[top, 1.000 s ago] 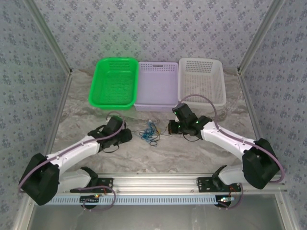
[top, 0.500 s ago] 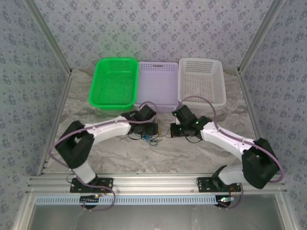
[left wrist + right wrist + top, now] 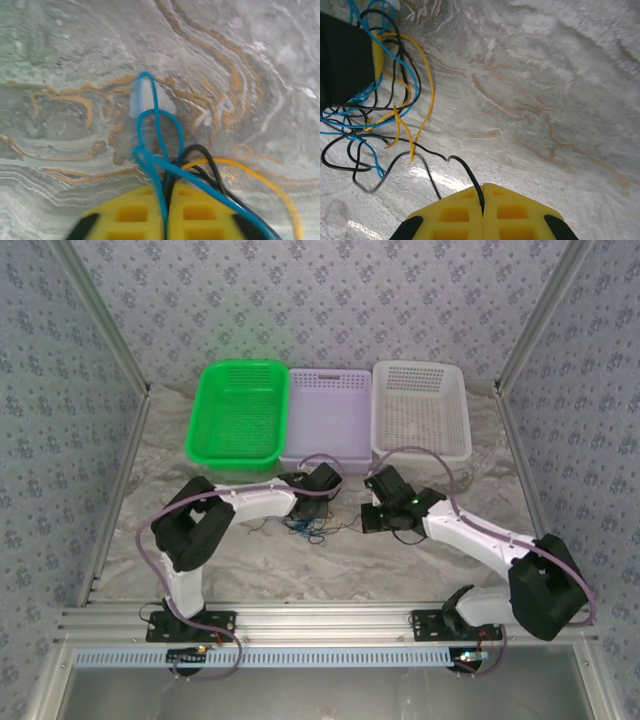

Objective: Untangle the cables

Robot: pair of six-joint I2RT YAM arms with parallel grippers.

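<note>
The cables point(image 3: 305, 529), thin blue, black and yellow wires, lie in a tangle on the marble table between my two arms. My left gripper point(image 3: 306, 512) sits right over the tangle. In the left wrist view it point(image 3: 166, 187) is shut, with a blue cable point(image 3: 159, 125) and a black cable point(image 3: 200, 150) running into the seam between its yellow fingers. A yellow cable point(image 3: 250, 170) curves off to the right. My right gripper point(image 3: 368, 518) is just right of the tangle, and in its wrist view it point(image 3: 482, 187) is shut on a black cable point(image 3: 465, 170) that leads back to the heap.
Three baskets stand side by side at the back: green point(image 3: 197, 428), lavender point(image 3: 322, 457) and white point(image 3: 463, 420). The left gripper's black body point(image 3: 345, 60) sits over the tangle at the upper left of the right wrist view. Bare marble lies in front of the tangle.
My left arm swung in from the left side of the table to the tangle, and its gripper went from open to shut on the cables. The right arm barely moved.
</note>
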